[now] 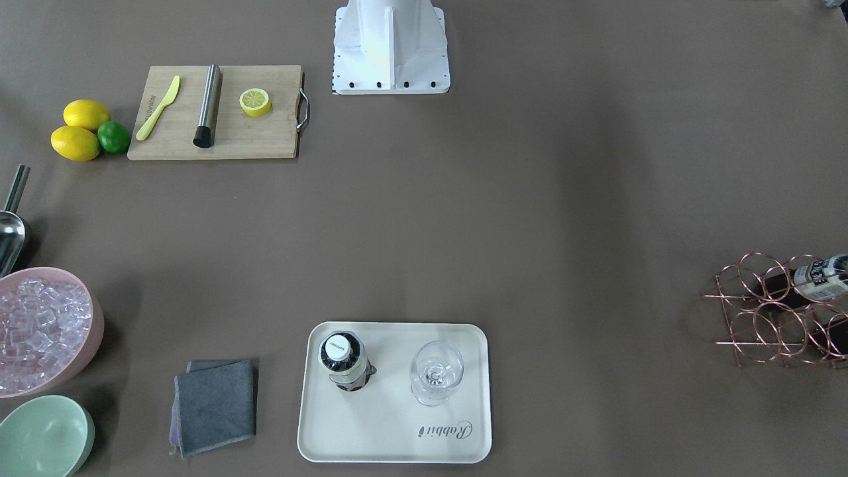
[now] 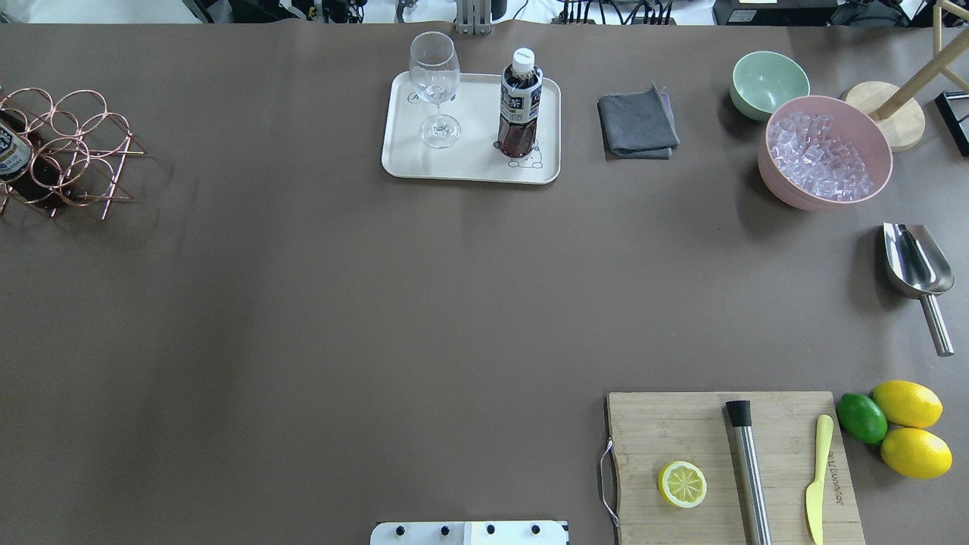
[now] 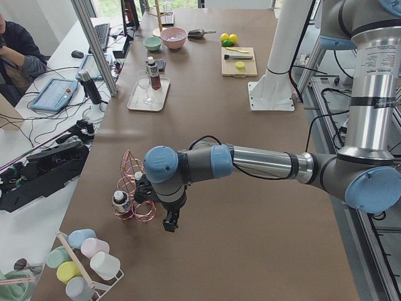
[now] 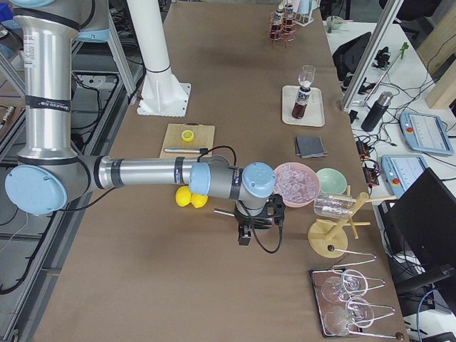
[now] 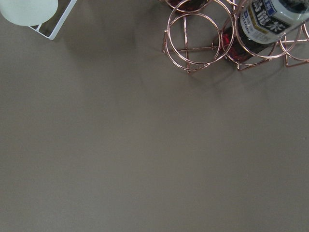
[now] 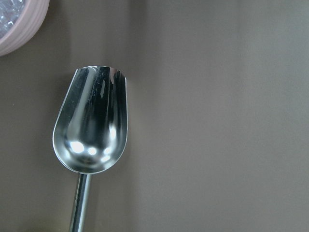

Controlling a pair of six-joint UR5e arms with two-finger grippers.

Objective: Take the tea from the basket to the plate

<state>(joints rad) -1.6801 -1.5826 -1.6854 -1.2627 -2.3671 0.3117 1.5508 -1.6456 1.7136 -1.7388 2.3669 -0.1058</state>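
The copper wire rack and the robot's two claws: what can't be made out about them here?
Basket: cut by the overhead view's left edge, the front-facing view's right edge and the left wrist view's top edge; the left arm covers part in the exterior left view. Its bottles cannot be counted.
Left gripper: shows only in the exterior left view; open or shut unclear.
Right gripper: only in the exterior right view; likewise unclear.

The bench (image 2: 303,303) is plain brown. The cream plate (image 2: 469,163) bears a line-drawn bear and dark script. The tea (image 2: 520,106) is dark brown under a white cap and pale, dark-printed label. The basket (image 2: 72,147) is rose-gold wire.
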